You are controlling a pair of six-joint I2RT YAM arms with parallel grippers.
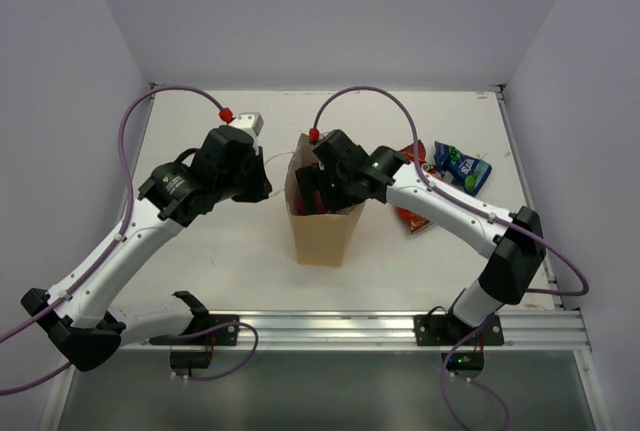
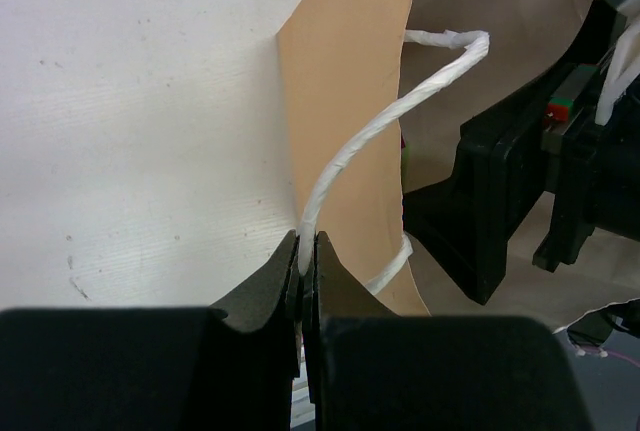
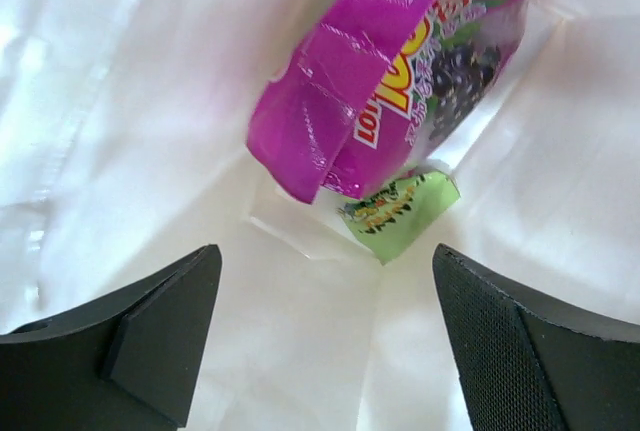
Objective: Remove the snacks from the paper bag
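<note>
Bright even light, soft shadows, washed-out glare inside the paper bag (image 3: pixel 150 101), near fingers (image 3: pixel 120 341) blurry.

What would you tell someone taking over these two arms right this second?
Left gripper: shut on the white cord handle of the paper bag.
Right gripper: open, inside the bag, above a purple packet and a small green packet.
Done: blue packet and red packet lie on the table beside the bag.
Left to do: take out the purple and green packets.
</note>
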